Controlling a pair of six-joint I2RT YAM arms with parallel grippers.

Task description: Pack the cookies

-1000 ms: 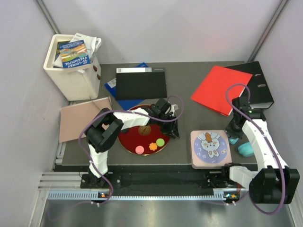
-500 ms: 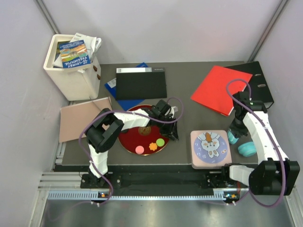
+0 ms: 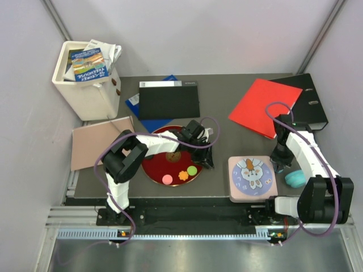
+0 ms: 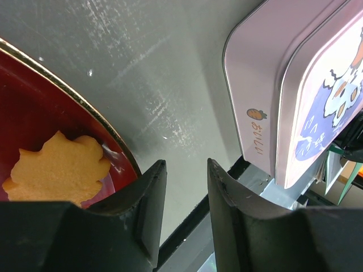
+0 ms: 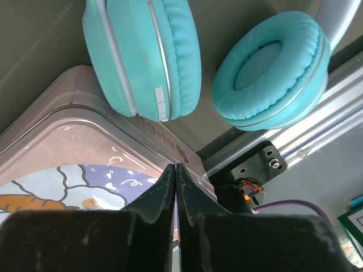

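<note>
The cookies lie on a red plate [image 3: 153, 167]: a pink one [image 3: 167, 179], an orange one [image 3: 183, 175] and a green one [image 3: 193, 170]. My left gripper [image 3: 208, 163] hovers just off the plate's right rim, open and empty. Its wrist view shows the orange cookie [image 4: 54, 170] on the red plate [image 4: 34, 113], with the left gripper [image 4: 186, 170] over bare table. A pink tin with a rabbit lid [image 3: 252, 178] [image 4: 255, 102] stands closed to the right. My right gripper [image 3: 278, 166] [image 5: 176, 168] is shut at the tin's [image 5: 85, 147] right edge, holding nothing.
Teal headphones [image 3: 295, 179] [image 5: 147, 51] lie right of the tin, close to the right gripper. A red folder [image 3: 264, 107], black binder [image 3: 309, 102], black and blue folders [image 3: 169, 101], a tan board [image 3: 99, 141] and a white box of papers [image 3: 88, 76] surround the work area.
My right arm moved a little and its shut gripper stayed beside the headphones at the tin's right edge. The left arm has held still.
</note>
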